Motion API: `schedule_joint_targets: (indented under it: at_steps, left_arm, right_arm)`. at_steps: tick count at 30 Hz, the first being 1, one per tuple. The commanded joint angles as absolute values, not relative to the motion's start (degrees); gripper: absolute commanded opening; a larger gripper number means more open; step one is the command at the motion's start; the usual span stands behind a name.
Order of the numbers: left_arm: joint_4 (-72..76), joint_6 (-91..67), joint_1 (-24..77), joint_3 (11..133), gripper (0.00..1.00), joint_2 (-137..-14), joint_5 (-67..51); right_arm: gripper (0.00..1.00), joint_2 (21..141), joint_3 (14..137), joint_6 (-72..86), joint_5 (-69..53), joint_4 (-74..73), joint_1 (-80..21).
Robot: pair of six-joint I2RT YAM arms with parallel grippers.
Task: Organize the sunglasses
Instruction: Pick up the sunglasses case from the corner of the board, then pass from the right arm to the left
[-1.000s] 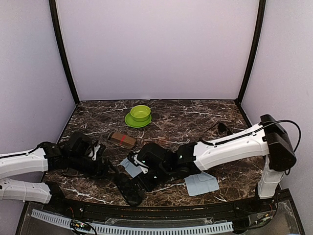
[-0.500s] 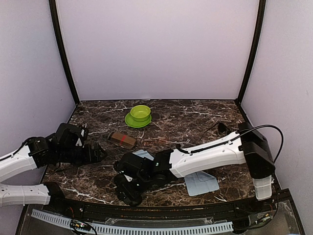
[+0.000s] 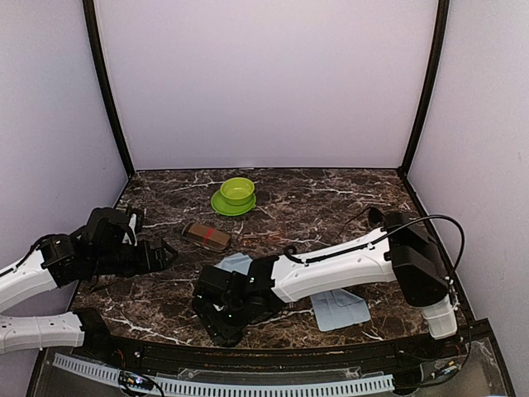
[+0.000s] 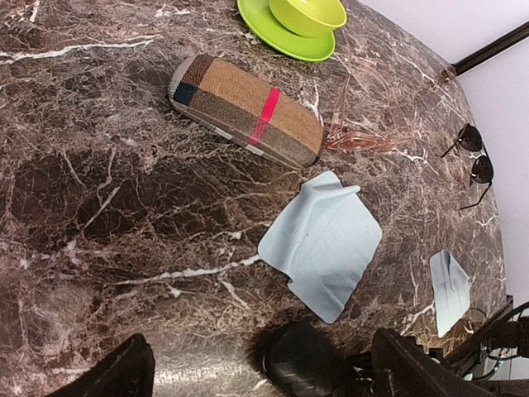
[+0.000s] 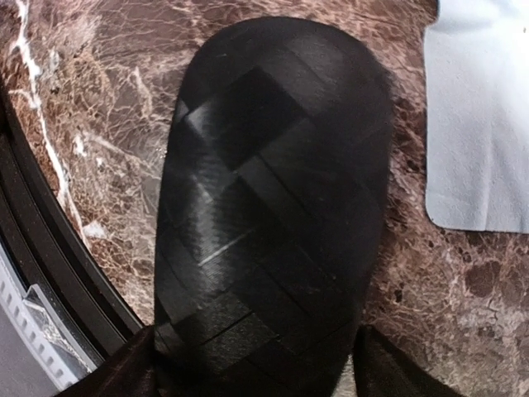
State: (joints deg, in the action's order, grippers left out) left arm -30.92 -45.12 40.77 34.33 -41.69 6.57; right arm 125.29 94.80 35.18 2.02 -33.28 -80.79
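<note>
Left gripper spread, empty: reddish-brown translucent-lens sunglasses lie ahead and right of it, long axis crosswise.

Near-middle passage is blocked by the black case, straddled by the right end effector; the counter's far right holds black sunglasses.

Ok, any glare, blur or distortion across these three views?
Top external: even light, sharp, but the black case blends into the dark marble. Left wrist: crisp, wide-angle bend at the edges. Right wrist: that case's weave fills the frame with soft sheen, nothing blown out.
</note>
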Motion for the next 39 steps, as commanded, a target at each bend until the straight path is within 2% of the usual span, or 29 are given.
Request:
schedule_joint_targets:
  at_steps: [1, 7, 13, 16, 18, 24, 30, 39]
  left_arm:
    - [-29.24, -42.03, 40.89, 35.03, 0.94, -43.77, 7.56]
    - [-27.3, -40.08, 40.87, 36.37, 0.94, -46.34, 7.66]
    - [-21.02, -35.35, 40.91, 35.96, 0.94, -47.05, 4.44]
    - [-14.06, -32.43, 40.91, 34.34, 0.94, -47.2, -1.15]
    - [-8.87, -31.53, 40.87, 33.3, 0.98, -48.19, -5.62]
    - [10.09, -31.55, 40.87, 30.49, 0.99, -53.71, -17.57]
    - [28.37, -30.76, 40.87, 27.65, 0.99, -59.18, -25.56]
    - [42.11, -30.94, 41.01, 26.04, 0.98, -67.08, -34.13]
  right_arm:
    - [0.74, 124.83, 94.13, 35.77, 4.25, -33.49, -80.48]
    - [0.55, 119.51, 88.17, 34.7, 3.84, -27.1, -79.62]
    - [0.4, 107.03, 73.93, 33.15, -0.54, -14.42, -75.06]
    - [0.37, 99.93, 68.11, 31.75, -4.44, -9.99, -71.2]
    - [0.34, 96.57, 66.49, 30.46, -6.65, -8.97, -68.37]
    - [0.3, 89.84, 62.19, 25.56, -15.23, -5.93, -60.55]
    - [0.28, 88.85, 64.34, 20.95, -22.05, -6.43, -58.02]
    - [0.26, 88.56, 64.64, 20.34, -29.46, -2.27, -56.92]
